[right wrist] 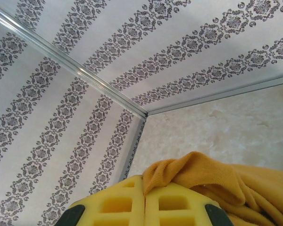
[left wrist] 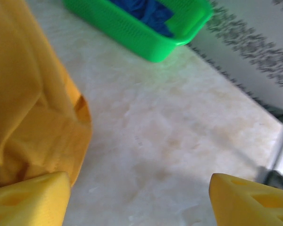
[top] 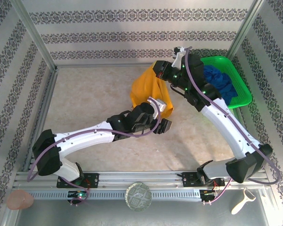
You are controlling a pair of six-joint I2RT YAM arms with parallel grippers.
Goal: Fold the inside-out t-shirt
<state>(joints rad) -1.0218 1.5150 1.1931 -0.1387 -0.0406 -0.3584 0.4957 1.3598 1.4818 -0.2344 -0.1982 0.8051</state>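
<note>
Right gripper (right wrist: 144, 186): pads pressed together, pinching t-shirt (right wrist: 212, 181) edge
Left gripper (left wrist: 139, 205): fingers spread apart, empty; t-shirt just beside one finger

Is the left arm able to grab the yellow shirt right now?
Probably yes. The left end effector is open, and the shirt hangs just beside it with nothing in between. The right end effector is shut on the shirt, holding it up.
</note>
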